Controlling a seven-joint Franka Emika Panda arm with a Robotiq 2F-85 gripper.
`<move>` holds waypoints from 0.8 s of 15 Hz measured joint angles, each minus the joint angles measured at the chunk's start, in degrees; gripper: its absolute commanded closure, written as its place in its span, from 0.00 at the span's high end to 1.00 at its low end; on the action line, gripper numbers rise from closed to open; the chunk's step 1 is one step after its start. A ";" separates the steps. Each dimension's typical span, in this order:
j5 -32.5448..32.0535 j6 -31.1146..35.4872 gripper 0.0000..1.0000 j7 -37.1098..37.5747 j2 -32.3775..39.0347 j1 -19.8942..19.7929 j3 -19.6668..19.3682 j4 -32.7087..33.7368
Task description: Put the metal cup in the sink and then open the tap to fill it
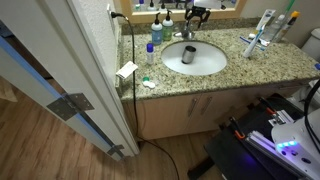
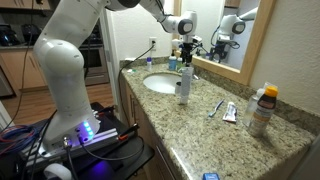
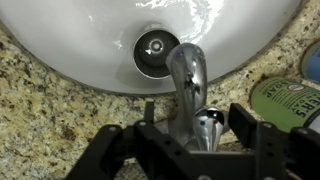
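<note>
The metal cup (image 1: 188, 56) stands upright inside the white sink (image 1: 210, 66). In the wrist view it shows from above as a dark round rim (image 3: 155, 50) in the basin (image 3: 80, 40). The chrome tap (image 3: 187, 68) stands at the back rim, its spout over the basin. My gripper (image 3: 196, 118) is open, with one finger on each side of the tap's small chrome handle (image 3: 208, 126) and a gap at both. It also hangs over the tap in both exterior views (image 1: 192, 18) (image 2: 186, 48). No water stream shows.
A blue-topped bottle (image 1: 155, 35) stands beside the basin on the speckled granite counter (image 1: 255, 68). A green soap bottle (image 3: 290, 100) sits close to my right finger. Toothbrushes and tubes (image 1: 262, 35) lie farther along. A mirror (image 2: 235, 35) backs the counter.
</note>
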 measured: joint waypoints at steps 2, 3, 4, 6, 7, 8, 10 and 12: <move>-0.01 -0.12 0.32 0.00 -0.33 0.02 0.01 0.01; -0.01 -0.13 0.26 0.00 -0.39 0.03 0.01 0.02; 0.01 -0.14 0.18 -0.01 -0.40 0.05 0.02 0.03; 0.45 -0.14 0.05 -0.01 -0.40 0.23 0.32 0.18; 0.78 -0.17 0.07 -0.01 -0.38 0.30 0.49 0.18; 0.93 -0.19 0.07 -0.01 -0.36 0.30 0.50 0.18; 1.13 -0.16 0.07 0.00 -0.36 0.26 0.50 0.17; 1.16 0.03 0.07 0.37 -0.43 0.27 0.48 0.12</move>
